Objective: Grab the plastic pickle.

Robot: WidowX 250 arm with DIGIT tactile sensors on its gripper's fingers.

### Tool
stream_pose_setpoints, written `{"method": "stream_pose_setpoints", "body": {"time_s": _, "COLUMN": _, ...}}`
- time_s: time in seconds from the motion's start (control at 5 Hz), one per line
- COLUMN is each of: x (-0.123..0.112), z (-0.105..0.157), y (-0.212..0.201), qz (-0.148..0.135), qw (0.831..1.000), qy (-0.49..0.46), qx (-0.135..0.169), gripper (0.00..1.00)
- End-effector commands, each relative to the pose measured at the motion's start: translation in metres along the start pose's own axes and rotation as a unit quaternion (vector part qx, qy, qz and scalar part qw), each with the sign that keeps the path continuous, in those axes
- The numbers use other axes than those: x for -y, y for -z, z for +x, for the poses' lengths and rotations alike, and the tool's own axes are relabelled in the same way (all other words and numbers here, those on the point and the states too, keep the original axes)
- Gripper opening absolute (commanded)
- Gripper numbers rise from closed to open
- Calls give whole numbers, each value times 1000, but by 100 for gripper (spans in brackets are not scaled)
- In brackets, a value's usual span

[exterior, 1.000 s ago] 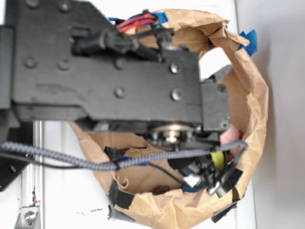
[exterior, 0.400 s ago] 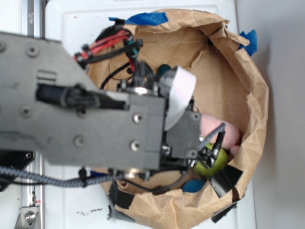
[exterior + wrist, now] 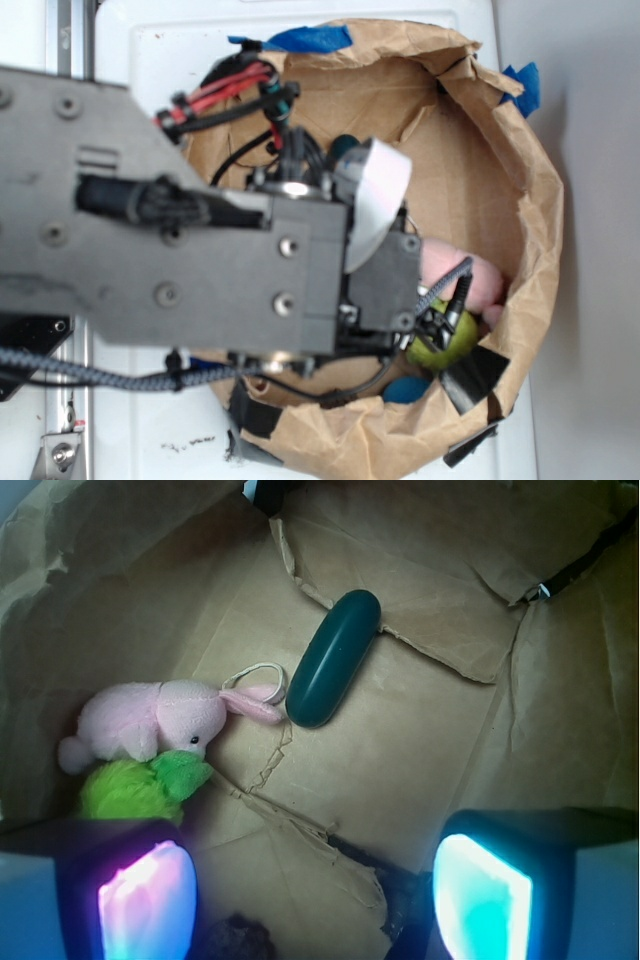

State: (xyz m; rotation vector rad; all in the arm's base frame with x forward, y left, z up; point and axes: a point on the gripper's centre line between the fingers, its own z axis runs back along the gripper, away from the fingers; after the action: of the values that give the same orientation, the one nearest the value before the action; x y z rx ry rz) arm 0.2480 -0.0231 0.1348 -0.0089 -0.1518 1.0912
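Both fingers [image 3: 480,895] glow at the lower corners of the wrist view, spread wide with nothing between them; the gripper [image 3: 315,900] hangs above the bag [image 3: 430,730] floor. Upper centre lies the pickle [image 3: 333,658], dark green, glossy, capsule-shaped, tilted, just right of the bunny [image 3: 150,720]. From outside, the arm [image 3: 170,260] fills the left, reaching into the bag.

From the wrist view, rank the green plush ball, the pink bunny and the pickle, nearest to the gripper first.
1. Green plush ball: low left, just above the left one of the gripper's fingers.
2. Pink bunny: left, lying against the ball's far side.
3. Plastic pickle: farthest, up near the middle, on the paper floor.
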Motion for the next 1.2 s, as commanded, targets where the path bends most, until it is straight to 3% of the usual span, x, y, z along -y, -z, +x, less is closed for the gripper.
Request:
{"method": "stream_pose_setpoints", "body": {"time_s": 0.0, "x": -5, "z": 19, "y": 22, "qz": -7, "qw": 999, "qy": -33, "qx": 29, "gripper": 100}}
{"method": "stream_pose_setpoints", "body": {"time_s": 0.2, "x": -7, "z": 29, "y": 48, "qz": -12, "qw": 997, "qy": -54, "qx": 56, "gripper": 100}}
{"method": "stream_pose_setpoints", "body": {"time_s": 0.6, "x": -3, "z": 56, "y": 61, "qz": -8, "qw": 996, "qy": -81, "qx": 25, "gripper": 100}}
{"method": "stream_pose_setpoints", "body": {"time_s": 0.8, "x": -1, "z": 65, "y": 61, "qz": -6, "qw": 995, "qy": -95, "qx": 20, "gripper": 100}}
{"method": "stream_pose_setpoints", "body": {"time_s": 1.0, "x": -1, "z": 68, "y": 67, "qz": 10, "qw": 994, "qy": -106, "qx": 33, "gripper": 100}}
